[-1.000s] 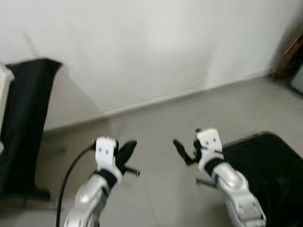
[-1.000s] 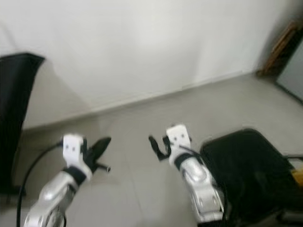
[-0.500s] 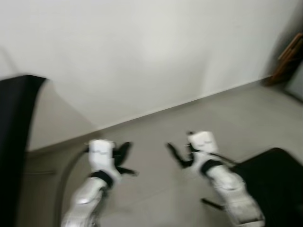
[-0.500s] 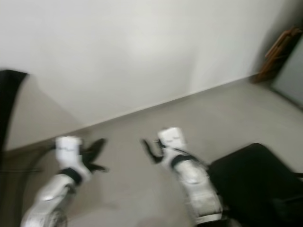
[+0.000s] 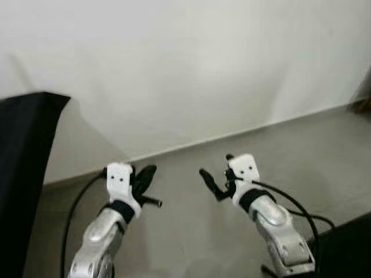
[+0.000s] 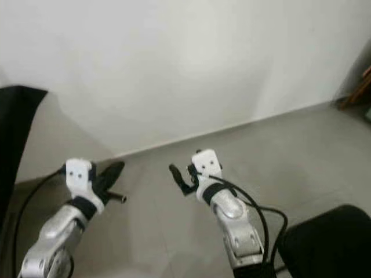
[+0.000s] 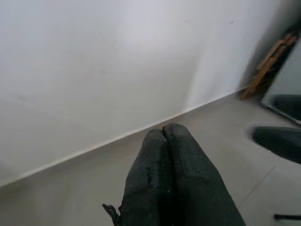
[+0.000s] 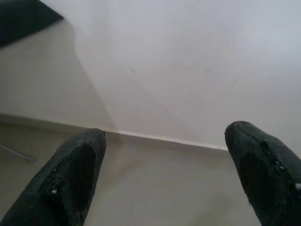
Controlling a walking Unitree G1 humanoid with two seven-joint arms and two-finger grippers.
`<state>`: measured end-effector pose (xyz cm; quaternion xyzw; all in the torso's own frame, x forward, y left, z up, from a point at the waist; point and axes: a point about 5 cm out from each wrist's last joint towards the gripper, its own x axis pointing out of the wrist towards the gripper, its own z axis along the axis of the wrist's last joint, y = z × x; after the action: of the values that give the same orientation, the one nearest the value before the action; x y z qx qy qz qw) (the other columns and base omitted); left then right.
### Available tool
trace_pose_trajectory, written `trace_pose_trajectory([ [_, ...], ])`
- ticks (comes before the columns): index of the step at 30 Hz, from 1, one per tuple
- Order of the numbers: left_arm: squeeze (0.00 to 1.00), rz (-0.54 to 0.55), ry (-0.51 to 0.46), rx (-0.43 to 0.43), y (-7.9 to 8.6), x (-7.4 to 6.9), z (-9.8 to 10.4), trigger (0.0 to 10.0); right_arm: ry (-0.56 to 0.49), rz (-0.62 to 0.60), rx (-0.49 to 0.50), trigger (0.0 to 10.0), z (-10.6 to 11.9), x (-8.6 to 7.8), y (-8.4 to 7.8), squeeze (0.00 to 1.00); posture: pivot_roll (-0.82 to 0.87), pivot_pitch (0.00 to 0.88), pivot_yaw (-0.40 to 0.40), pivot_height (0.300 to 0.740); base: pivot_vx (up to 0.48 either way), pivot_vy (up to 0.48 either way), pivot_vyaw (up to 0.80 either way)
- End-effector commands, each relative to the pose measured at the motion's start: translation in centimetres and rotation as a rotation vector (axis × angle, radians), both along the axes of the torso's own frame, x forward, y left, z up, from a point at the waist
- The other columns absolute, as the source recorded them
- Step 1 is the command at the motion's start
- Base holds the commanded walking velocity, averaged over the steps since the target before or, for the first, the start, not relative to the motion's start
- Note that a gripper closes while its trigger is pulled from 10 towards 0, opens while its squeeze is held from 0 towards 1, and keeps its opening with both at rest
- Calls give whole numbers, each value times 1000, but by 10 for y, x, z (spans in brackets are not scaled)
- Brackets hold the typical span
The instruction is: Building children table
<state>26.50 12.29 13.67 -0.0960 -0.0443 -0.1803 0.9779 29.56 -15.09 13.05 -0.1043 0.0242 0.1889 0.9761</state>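
The robot faces a white wall (image 5: pixel 191 69) and a bare grey floor (image 5: pixel 191 231). Both arms are raised in front of it. The left gripper (image 5: pixel 146 176) has its fingers (image 7: pixel 169 188) pressed together and holds nothing. The right gripper (image 5: pixel 211 184) has its fingers (image 8: pixel 70 174) spread wide and is also empty. No table part can be seen here, so I cannot tell where it is. I judge that the building is not yet started, or the robot is walking to fetch parts. A black shape (image 5: pixel 23 174) stands at the left.

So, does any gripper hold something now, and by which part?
Nothing is held. The left gripper is shut on nothing, and the right gripper is open, both raised over the bare floor.
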Motion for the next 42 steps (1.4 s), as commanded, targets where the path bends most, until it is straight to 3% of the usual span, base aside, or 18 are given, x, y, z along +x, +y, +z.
trace_pose_trajectory([
  [1,0,30,11,14,9,-1,-3,10000,-10,39,22,10000,3,0,11,0,-80,143,17,740,386,0,800],
  [31,0,25,15,11,9,-1,-4,10000,5,99,10,10000,0,-2,15,0,-73,135,12,740,372,0,667],
  [42,0,-2,-3,56,6,-3,-4,10000,12,113,19,10000,-2,-3,16,0,-74,126,16,740,0,-64,800],
])
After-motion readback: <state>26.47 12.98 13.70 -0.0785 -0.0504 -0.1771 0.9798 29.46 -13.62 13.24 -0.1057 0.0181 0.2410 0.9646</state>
